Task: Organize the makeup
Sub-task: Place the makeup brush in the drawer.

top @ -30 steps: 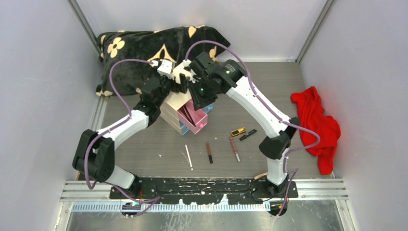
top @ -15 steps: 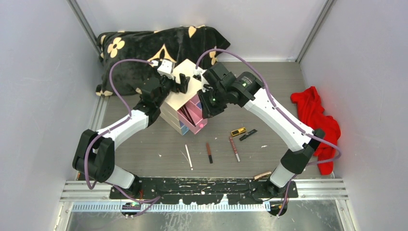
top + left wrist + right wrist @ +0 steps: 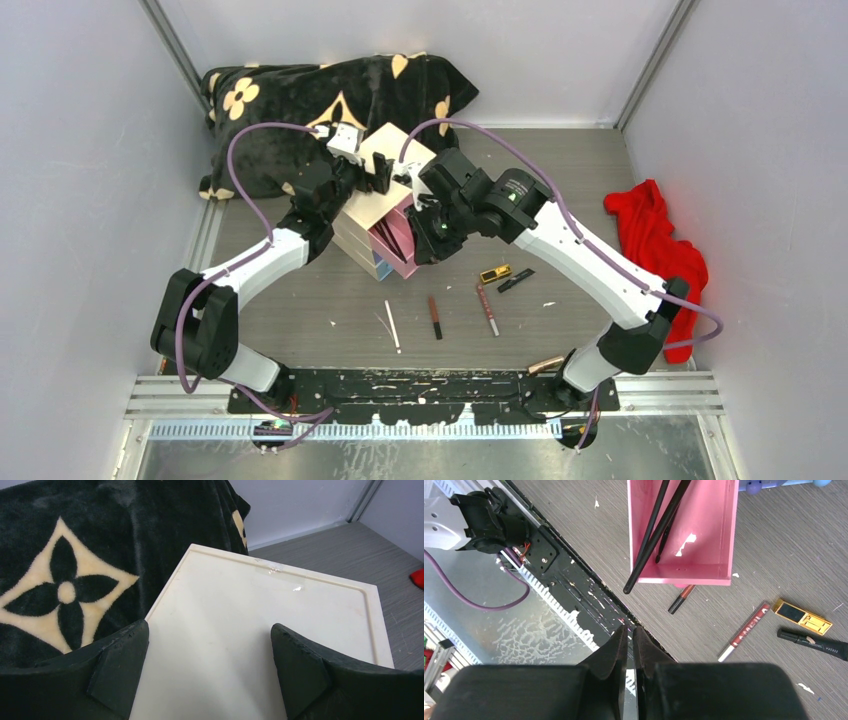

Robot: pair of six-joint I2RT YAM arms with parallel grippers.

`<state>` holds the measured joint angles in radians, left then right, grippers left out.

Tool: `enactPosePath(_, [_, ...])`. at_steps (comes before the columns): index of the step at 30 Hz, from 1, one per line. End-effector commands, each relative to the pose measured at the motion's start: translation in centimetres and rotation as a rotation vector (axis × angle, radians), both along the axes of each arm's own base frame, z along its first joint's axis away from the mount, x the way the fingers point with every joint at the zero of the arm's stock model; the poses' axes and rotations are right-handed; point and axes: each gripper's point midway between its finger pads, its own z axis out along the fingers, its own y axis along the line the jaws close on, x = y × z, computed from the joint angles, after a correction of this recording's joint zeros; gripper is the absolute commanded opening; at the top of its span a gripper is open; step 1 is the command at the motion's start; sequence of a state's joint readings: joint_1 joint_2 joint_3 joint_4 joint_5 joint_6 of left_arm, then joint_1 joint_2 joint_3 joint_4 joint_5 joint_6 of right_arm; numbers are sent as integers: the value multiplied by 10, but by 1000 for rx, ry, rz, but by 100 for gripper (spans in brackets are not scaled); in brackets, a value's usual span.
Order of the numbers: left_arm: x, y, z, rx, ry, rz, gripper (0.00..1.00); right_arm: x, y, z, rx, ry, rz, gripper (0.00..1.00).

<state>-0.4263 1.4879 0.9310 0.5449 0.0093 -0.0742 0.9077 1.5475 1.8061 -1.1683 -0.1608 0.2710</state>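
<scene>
The makeup lies on the grey table: a white pencil [image 3: 393,326], a red-brown pencil [image 3: 435,317], a red-and-white pencil [image 3: 488,309], a black-gold compact [image 3: 495,273], a black tube [image 3: 516,280] and a gold tube [image 3: 546,364]. Black brushes [image 3: 659,525] lie in the open pink drawer [image 3: 684,530] of the cream box [image 3: 372,205]. My left gripper [image 3: 377,172] is open over the box's top [image 3: 260,610], and nothing is between its fingers. My right gripper [image 3: 425,240] is shut and empty above the drawer's right side. The right wrist view shows the pencil [image 3: 744,631], compact [image 3: 802,616] and tube [image 3: 814,642].
A black blanket with cream flowers [image 3: 320,100] lies behind the box. A red cloth [image 3: 660,260] lies at the right wall. The arm bases' black rail [image 3: 420,385] runs along the near edge. Grey walls enclose three sides.
My right gripper has moved from over the box's top toward the near side, beside the open drawer, and its elbow has swung right. The left arm has not moved.
</scene>
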Motion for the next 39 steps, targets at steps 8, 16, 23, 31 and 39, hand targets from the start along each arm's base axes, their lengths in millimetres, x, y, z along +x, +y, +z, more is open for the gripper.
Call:
enactPosePath(8, [-47, 41, -166, 166, 548, 116, 92, -6, 20, 12, 75, -19, 42, 15])
enactPosePath(16, [-47, 41, -166, 167, 545, 115, 92, -3, 26, 5, 59, -7, 57, 15])
enactPosePath(23, [-46, 41, -164, 167, 542, 116, 92, 1, 33, 2, 60, -13, 75, 15])
enactPosePath(31, [-47, 41, -164, 166, 542, 114, 92, 10, 40, -5, 36, -29, 84, 15])
enactPosePath(39, [-47, 40, -165, 168, 543, 112, 92, 24, 44, 10, 47, -89, 63, 15])
